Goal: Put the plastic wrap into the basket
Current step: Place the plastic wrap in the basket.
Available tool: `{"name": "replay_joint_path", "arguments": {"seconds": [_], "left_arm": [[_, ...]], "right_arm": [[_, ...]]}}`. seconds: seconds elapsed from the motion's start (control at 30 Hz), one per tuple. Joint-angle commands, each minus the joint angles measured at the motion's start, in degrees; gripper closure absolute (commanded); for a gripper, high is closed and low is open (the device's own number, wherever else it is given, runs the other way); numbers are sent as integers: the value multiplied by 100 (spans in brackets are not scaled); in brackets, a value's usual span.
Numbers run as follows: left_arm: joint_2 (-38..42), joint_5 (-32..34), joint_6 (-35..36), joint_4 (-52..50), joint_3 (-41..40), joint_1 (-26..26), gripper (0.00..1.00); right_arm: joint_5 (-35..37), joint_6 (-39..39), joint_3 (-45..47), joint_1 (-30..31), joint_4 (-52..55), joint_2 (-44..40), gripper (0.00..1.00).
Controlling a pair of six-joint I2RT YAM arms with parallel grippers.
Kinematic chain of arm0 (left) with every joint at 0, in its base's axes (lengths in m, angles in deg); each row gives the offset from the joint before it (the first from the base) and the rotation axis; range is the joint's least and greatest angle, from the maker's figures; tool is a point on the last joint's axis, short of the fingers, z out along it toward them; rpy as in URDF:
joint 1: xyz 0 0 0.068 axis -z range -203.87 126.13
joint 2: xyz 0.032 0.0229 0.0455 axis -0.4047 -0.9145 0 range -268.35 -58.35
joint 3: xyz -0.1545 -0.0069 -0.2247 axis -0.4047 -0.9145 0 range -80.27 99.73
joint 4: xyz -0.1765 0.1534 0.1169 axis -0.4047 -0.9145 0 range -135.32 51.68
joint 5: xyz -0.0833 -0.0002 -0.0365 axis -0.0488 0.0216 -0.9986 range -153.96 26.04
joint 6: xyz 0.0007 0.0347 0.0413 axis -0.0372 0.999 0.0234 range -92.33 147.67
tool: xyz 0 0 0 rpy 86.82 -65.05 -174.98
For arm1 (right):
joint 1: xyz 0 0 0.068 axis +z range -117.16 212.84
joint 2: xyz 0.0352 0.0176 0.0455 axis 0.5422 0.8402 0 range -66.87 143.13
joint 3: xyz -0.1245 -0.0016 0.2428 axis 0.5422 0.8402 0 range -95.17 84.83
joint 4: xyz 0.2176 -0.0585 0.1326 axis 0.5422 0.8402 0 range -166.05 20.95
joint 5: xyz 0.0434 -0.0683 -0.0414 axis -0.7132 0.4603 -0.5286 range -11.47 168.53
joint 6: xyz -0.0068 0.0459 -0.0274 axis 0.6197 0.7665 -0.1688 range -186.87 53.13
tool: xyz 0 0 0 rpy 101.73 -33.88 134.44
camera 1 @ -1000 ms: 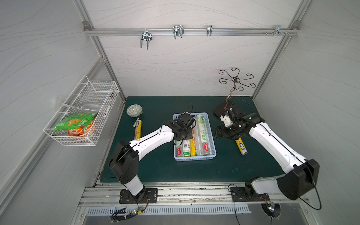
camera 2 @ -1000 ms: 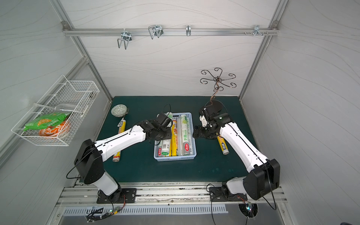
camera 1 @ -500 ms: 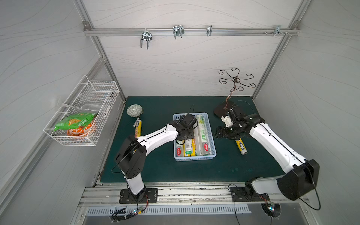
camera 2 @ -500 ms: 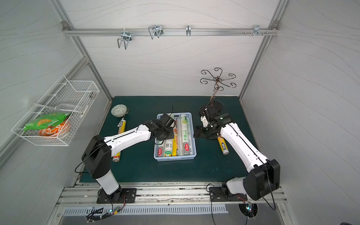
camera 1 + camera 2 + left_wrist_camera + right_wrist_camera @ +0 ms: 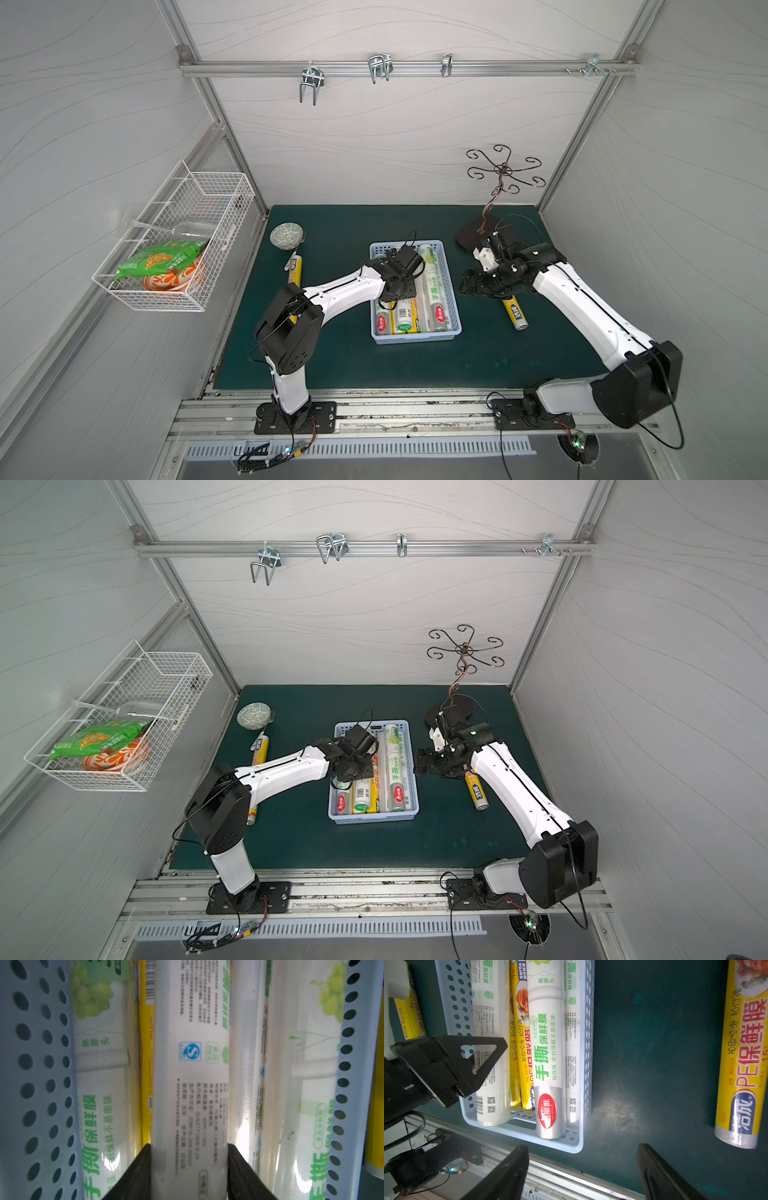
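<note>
The light blue basket (image 5: 415, 338) (image 5: 374, 818) stands mid-mat with several rolls of plastic wrap lying lengthwise in it. My left gripper (image 5: 397, 286) (image 5: 351, 766) (image 5: 189, 1147) is down in the basket, shut on a white roll (image 5: 190, 1064) (image 5: 492, 1043) with small print; both fingers press its sides. It sits low among the other rolls near the middle of the basket. My right gripper (image 5: 467, 284) (image 5: 419, 762) (image 5: 582, 1147) hangs open and empty just right of the basket. A yellow roll (image 5: 515, 313) (image 5: 477, 792) (image 5: 745, 1064) lies on the mat under the right arm. Another yellow roll (image 5: 294, 270) (image 5: 259, 750) lies left of the basket.
A patterned bowl (image 5: 286, 236) sits at the back left of the mat. A metal hook stand (image 5: 500, 174) rises on its dark base (image 5: 473, 237) behind my right gripper. A white wire basket (image 5: 178, 241) with food packs hangs on the left wall.
My left arm moved down a little, bringing the roll deeper into the basket. The right arm has barely moved.
</note>
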Motion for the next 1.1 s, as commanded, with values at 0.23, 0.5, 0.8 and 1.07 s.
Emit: {"name": "replay_joint_path", "arguments": {"seconds": [0.23,0.5,0.8,1.07], "left_arm": [[225,264,60,200,158,33,39],[619,376,175,101,131,67,27],[1192,459,618,-243,253,77,17],[2118,1129,1111,-679,148,64,2]], "right_arm": [[19,-64,-34,-91,45,-173,14],[54,-80,-117,-161,117,-244,14],[143,-182,-239,-362,249,-232,13],[510,-306,-268,-696,226,-222,13]]}}
